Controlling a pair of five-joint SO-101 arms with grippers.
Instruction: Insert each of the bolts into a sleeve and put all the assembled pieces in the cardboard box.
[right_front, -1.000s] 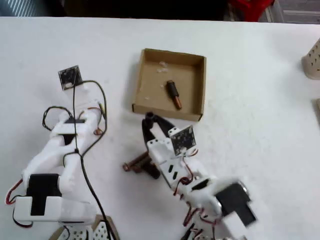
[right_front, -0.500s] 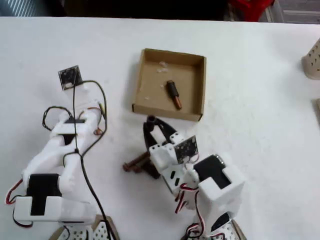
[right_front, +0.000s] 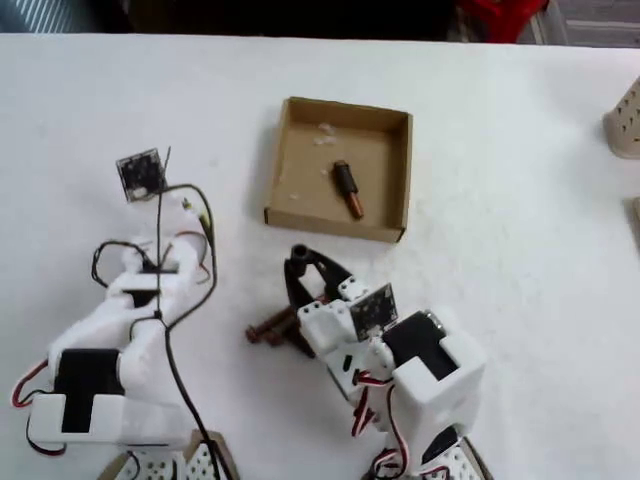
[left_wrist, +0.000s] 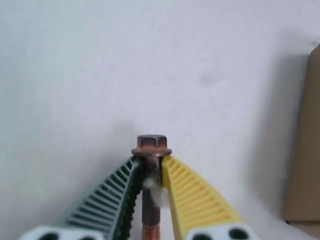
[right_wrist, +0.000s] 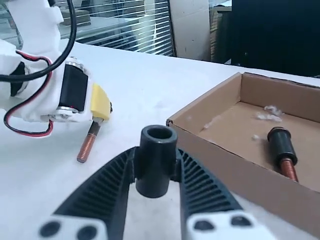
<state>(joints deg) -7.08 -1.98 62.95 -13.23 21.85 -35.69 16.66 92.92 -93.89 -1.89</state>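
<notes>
Here we go: left jaws clamped on a copper bolt (left_wrist: 151, 145), right jaws gripping a black sleeve (right_wrist: 157, 145) upright near the cardboard box (right_wrist: 225, 145) (one assembled piece (right_wrist: 282, 147) inside).

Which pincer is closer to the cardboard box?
Right. The right pincer sits just before the cardboard box; the left pincer is farther off to one side.

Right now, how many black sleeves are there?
3: one sleeve in the right jaws, a second around the bolt in the cardboard box, a third beside loose bolts, half hidden by that arm.
</notes>
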